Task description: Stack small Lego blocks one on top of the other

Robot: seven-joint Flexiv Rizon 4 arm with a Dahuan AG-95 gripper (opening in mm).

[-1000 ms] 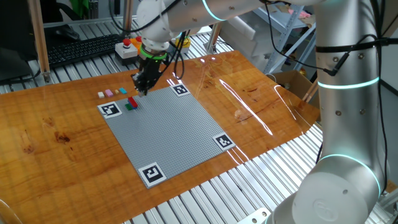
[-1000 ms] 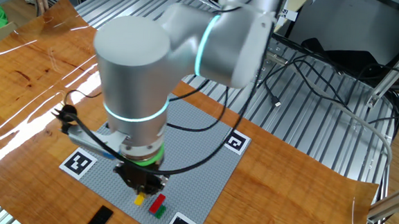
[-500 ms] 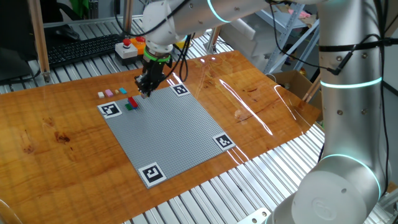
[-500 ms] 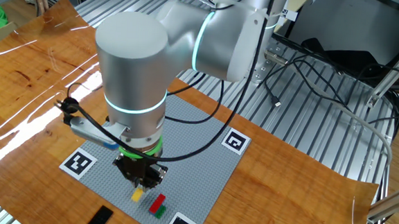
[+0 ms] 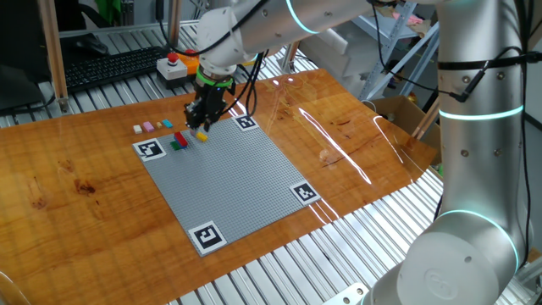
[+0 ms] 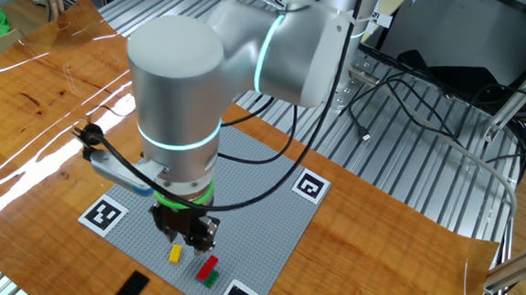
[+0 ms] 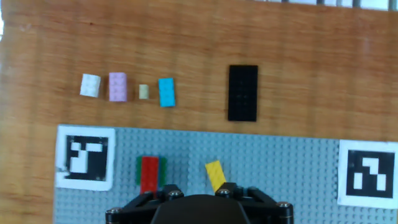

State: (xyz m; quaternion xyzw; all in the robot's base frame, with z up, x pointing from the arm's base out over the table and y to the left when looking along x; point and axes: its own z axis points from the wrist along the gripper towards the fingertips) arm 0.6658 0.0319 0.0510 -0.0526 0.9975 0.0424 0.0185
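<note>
gripper (image 6: 187, 239) above baseplate (image 7: 280, 174) | fingers: opening can't be told, nothing seen held | yellow brick (image 7: 215, 175) on baseplate just ahead of fingers, right of red-on-green stack (image 7: 149, 173), well apart | long axis tilted vs stack's | rest of bricks on tabletop beyond baseplate

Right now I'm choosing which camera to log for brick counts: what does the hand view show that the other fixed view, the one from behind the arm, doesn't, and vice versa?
Only the hand view shows the row on the wood: white brick, pink brick, a tiny beige piece and blue brick.

Only the fixed view shows the arm, the end effector above the grey baseplate, and the cables behind.

Both show the yellow brick, the red brick on green and the black brick.
</note>
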